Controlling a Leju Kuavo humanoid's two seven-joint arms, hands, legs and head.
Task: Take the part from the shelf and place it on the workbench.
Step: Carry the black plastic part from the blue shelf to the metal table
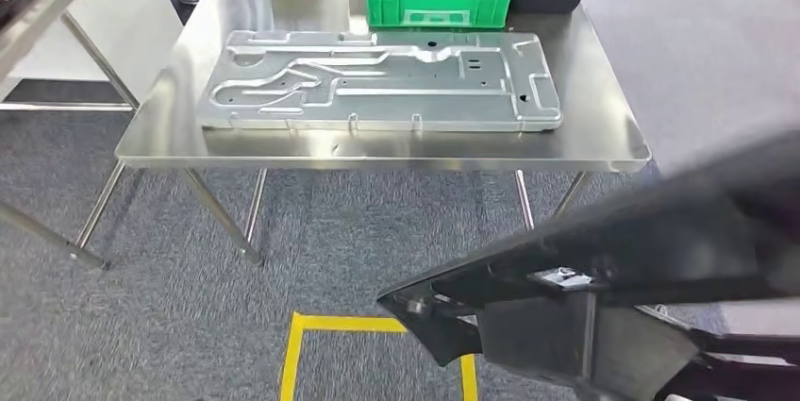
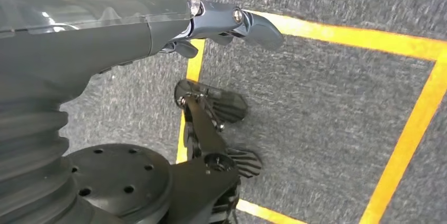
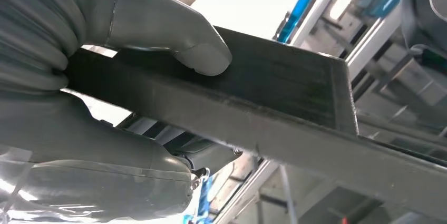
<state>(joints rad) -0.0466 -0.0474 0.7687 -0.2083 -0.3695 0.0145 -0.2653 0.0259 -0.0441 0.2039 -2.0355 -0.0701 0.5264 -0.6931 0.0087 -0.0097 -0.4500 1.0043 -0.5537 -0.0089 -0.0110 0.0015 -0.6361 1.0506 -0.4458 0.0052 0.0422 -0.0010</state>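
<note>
Black part sits clamped in my right hand, thumb pressed on top. My left hand hangs with fingers curled, holding nothing. Steel bench ahead carries a stamped metal panel.

Lighting: bright, even, seemingly from overhead. Glare: soft sheen on steel worktop, faint shadow under it on the carpet. Blur: dark part near right smeared, out of focus. Right wrist view: background blown out white, hazy. Left wrist view: carpet slightly motion-blurred.
</note>
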